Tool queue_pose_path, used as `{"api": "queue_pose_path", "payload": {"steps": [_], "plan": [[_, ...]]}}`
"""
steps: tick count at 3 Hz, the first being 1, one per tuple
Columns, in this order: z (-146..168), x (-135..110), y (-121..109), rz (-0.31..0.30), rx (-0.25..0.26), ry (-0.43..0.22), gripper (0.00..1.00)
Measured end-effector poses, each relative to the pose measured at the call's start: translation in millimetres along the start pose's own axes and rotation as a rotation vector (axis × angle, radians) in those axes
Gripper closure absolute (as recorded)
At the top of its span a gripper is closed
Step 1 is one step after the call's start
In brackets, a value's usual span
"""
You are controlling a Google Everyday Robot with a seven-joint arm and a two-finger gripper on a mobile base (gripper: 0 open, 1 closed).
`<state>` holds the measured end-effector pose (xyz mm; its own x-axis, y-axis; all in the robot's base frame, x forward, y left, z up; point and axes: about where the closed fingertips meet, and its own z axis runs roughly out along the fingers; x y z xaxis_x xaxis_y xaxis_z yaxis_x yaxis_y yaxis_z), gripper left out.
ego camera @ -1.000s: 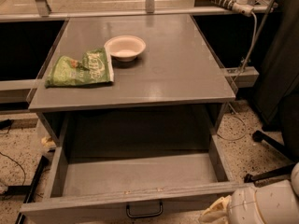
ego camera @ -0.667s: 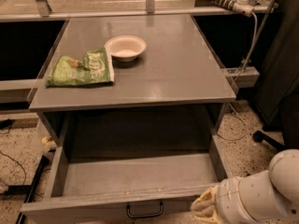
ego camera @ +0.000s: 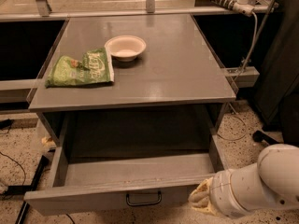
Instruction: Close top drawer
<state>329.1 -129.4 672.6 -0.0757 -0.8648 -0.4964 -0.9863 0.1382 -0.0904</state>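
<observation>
Below the tabletop (ego camera: 177,73), hand (ego camera: 200,199) by top drawer (ego camera: 88,199) front's right end.

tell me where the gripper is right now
The gripper sits low on the right of the camera view, by the right end of the open top drawer front, to the right of its dark loop handle.

top drawer (ego camera: 88,200) open | gripper (ego camera: 200,197) at front-right corner | handle (ego camera: 143,199) unblocked
</observation>
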Motion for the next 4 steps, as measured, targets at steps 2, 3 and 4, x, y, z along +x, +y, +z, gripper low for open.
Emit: {"api": "queue_pose_path", "payload": {"steps": [2, 3, 4], "plan": [[0.1, -0.1, -0.1, 0.000, 0.000, 0.000, 0.34], [2.6, -2.9, -5.3, -0.014, 0.008, -0.008, 0.11], [6.8, -1.2, -20.6, -0.018, 0.029, -0.013, 0.00]]}}
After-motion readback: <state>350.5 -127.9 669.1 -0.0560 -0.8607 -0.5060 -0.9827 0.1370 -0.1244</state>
